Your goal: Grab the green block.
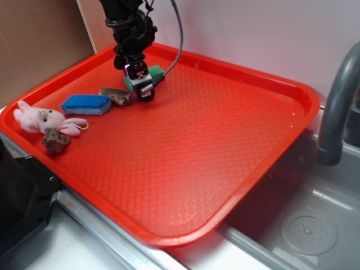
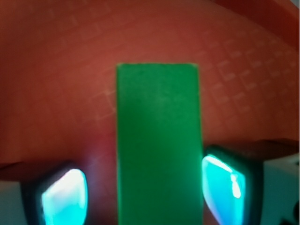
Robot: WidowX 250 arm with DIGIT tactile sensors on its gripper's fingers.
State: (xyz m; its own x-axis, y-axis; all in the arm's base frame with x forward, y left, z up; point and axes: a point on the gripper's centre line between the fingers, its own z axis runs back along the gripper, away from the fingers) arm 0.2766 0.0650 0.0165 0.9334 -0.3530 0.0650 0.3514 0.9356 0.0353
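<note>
The green block (image 1: 155,72) lies on the red tray (image 1: 225,140) near its far left side. My gripper (image 1: 142,84) is down over it, so much of the block is hidden in the exterior view. In the wrist view the green block (image 2: 159,140) runs lengthwise between the jaws of my gripper (image 2: 144,183). The left fingertip (image 2: 65,192) stands apart from the block, with a strip of tray showing between them. The right fingertip (image 2: 224,180) sits right at the block's edge. The gripper is open around the block.
A blue sponge (image 1: 86,104) and a brown scrap (image 1: 117,95) lie just left of the block. A pink plush rabbit (image 1: 42,119) and a brown lump (image 1: 56,140) are at the tray's left edge. A grey faucet (image 1: 337,107) and a sink (image 1: 304,225) are to the right.
</note>
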